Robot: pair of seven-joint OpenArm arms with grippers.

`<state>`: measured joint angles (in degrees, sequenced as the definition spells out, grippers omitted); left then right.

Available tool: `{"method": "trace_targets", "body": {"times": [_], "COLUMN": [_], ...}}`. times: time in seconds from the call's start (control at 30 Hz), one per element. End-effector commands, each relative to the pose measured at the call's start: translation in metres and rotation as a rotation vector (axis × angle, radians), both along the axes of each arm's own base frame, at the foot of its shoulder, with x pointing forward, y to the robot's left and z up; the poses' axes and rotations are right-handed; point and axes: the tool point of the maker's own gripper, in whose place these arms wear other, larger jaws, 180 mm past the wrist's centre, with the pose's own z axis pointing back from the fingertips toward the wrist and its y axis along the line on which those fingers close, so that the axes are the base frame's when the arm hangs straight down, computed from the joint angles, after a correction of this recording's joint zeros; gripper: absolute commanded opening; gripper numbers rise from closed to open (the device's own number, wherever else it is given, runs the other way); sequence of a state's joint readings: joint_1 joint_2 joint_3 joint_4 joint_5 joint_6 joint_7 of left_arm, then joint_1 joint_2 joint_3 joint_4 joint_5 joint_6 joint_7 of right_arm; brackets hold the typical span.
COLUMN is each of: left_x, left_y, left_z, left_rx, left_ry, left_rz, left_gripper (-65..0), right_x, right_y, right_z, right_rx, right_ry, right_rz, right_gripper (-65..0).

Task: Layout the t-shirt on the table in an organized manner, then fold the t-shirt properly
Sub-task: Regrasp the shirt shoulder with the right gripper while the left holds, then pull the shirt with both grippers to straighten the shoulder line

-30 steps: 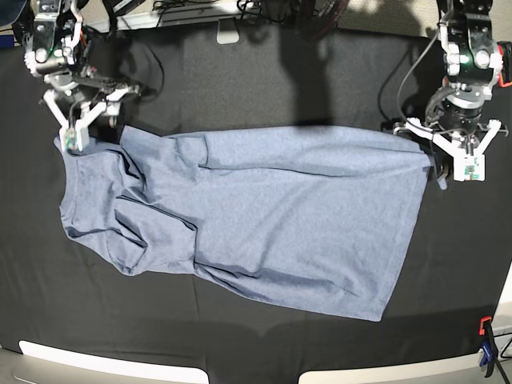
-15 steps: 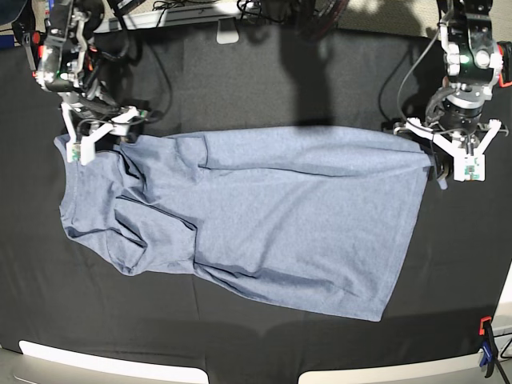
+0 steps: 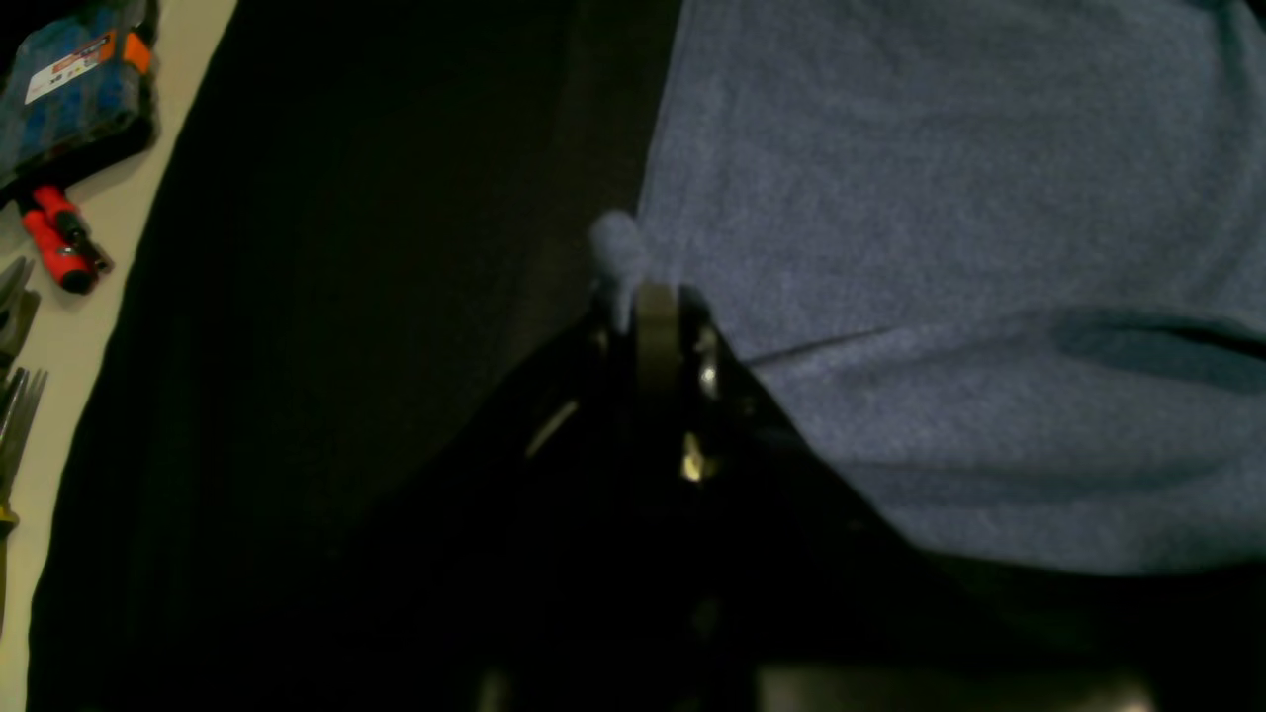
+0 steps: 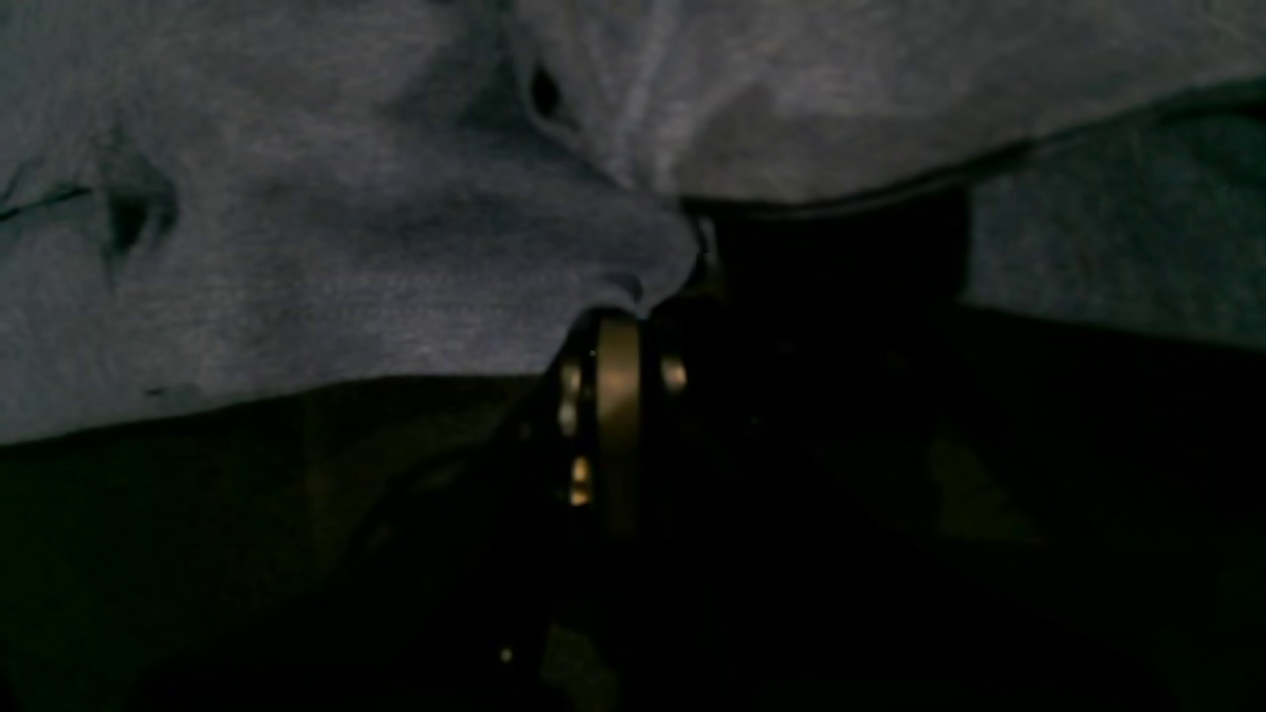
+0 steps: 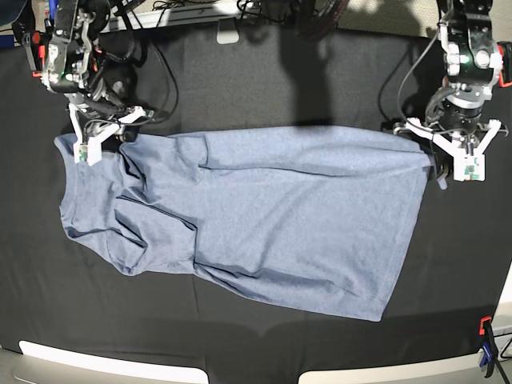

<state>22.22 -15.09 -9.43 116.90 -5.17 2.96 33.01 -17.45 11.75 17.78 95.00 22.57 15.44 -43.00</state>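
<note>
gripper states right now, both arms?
Left gripper: shut on the t-shirt, pinching its edge.
Right gripper: shut on the t-shirt, a fold of fabric in the jaws.

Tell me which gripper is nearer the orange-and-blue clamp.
Left. The left gripper is on the same side as the orange-and-blue clamp, at the hem of the blue-grey cotton t-shirt; the right gripper is at its far collar end.

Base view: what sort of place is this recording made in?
Most likely a robotics lab or workshop bench, not a home. The table is draped in black cloth held by a clamp, cables run along the far edge, and hand tools lie beside it.
</note>
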Motion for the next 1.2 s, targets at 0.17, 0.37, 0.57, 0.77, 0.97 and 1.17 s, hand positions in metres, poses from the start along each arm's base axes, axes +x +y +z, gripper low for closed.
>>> {"method": "trace_targets", "body": {"times": [0.17, 0.37, 0.57, 0.77, 0.97, 1.17], "left_x": [0.002, -0.009, -0.038, -0.071, -0.078, -0.078], "left_y": [0.005, 0.019, 0.032, 0.043, 0.044, 0.044], "left_z": [0.007, -0.003, -0.023, -0.041, -0.046, -0.045], "left_rx": [0.025, 0.140, 0.197, 0.267, 0.272, 0.272], "left_ry": [-0.009, 0.064, 0.188, 0.299, 0.324, 0.322], "left_rz": [0.008, 0.025, 0.002, -0.014, -0.014, -0.015], "left_gripper": [-65.0, -65.0, -65.0, -65.0, -65.0, -65.0], "right_x": [-0.039, -0.100, -0.154, -0.193, -0.210, -0.216], "right_y": [-0.004, -0.030, -0.048, -0.043, -0.032, -0.033], "right_z": [-0.001, 0.034, 0.072, 0.083, 0.097, 0.096], "right_rx": [-0.108, -0.215, -0.288, -0.310, -0.329, -0.329], "right_ry": [0.123, 0.143, 0.211, 0.311, 0.347, 0.369], "right_rz": [0.106, 0.078, 0.062, 0.114, 0.165, 0.169], "right_gripper": [-65.0, -65.0, -65.0, -65.0, -65.0, -65.0]}}
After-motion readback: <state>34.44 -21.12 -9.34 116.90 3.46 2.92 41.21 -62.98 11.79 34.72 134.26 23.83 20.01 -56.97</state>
